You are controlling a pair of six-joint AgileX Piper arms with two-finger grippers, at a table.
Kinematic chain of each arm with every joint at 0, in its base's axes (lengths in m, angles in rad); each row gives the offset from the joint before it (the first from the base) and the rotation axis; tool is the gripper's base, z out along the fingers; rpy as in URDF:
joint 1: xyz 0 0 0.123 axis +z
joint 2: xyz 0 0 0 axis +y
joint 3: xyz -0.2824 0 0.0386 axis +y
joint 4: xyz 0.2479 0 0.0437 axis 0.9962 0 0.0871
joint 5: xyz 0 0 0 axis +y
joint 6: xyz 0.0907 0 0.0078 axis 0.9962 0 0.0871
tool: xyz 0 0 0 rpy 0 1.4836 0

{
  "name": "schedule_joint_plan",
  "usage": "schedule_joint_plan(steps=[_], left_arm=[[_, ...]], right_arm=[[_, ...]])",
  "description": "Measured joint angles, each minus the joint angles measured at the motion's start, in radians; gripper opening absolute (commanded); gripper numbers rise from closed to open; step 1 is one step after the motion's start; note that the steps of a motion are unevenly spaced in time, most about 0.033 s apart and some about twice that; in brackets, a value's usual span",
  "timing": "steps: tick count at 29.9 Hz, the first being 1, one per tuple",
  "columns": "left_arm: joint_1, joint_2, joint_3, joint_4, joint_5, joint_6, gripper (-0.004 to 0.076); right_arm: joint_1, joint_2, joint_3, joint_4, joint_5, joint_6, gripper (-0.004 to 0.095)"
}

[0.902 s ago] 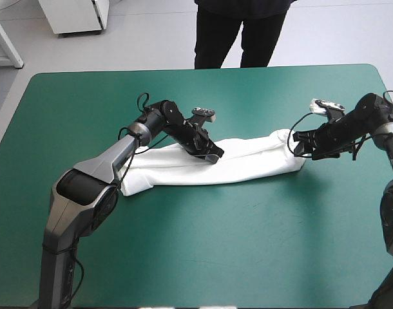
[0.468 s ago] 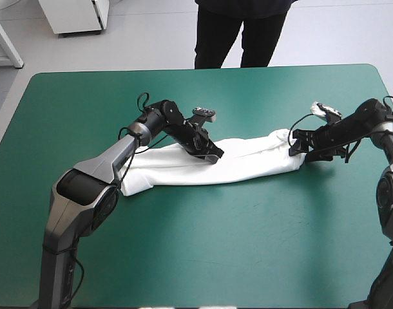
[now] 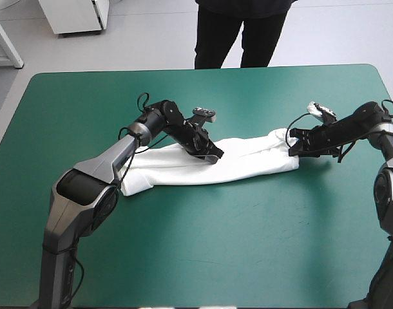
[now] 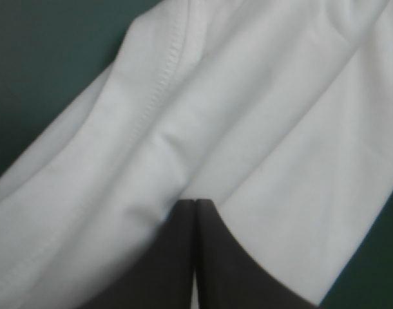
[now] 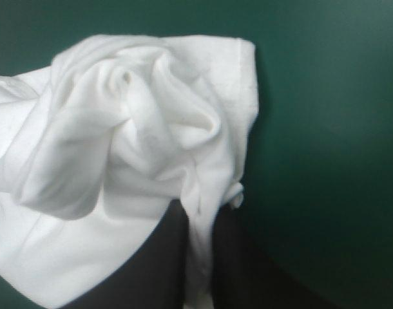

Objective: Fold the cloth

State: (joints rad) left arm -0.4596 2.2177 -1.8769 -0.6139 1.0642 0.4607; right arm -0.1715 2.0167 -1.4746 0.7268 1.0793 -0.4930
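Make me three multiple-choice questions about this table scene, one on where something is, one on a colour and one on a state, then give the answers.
1. Where is the left pincer?
A) at the middle of the T-shirt
B) on bare cover by the table's near edge
C) hanging past the table's far edge

2. What colour is the T-shirt?
A) brown
B) white
C) red

3. What state is the right pincer in?
A) wide open, clear of the cloth
B) shut on the T-shirt's end
C) shut on nothing, over bare cover

Answers:
1 A: the high view shows its tips at the middle of the long folded band.
2 B: the T-shirt is white in every view.
3 B: the right wrist view shows bunched cloth pinched in it.
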Motion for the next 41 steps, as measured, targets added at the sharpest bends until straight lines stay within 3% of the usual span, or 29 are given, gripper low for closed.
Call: schedule_joint_plan(steps=[14,24,35,41], left_arm=[[-0.003,0.000,-0.003,0.021,0.000,-0.006,-0.0022],[-0.004,0.000,-0.003,0.020,-0.001,-0.027,-0.0022],[-0.005,0.000,-0.004,0.019,-0.003,-0.031,-0.0022],[-0.005,-0.012,-0.053,0.087,0.058,-0.050,-0.0022]], right_arm=[[0.001,-0.027,-0.162,0.072,0.106,-0.004,-0.0011],[0.004,-0.159,-0.196,0.079,0.141,-0.002,-0.0011],[0.007,-0.179,-0.199,0.079,0.152,0.001,-0.0011],[0.007,-0.179,-0.200,0.080,0.152,0.005,-0.0011]])
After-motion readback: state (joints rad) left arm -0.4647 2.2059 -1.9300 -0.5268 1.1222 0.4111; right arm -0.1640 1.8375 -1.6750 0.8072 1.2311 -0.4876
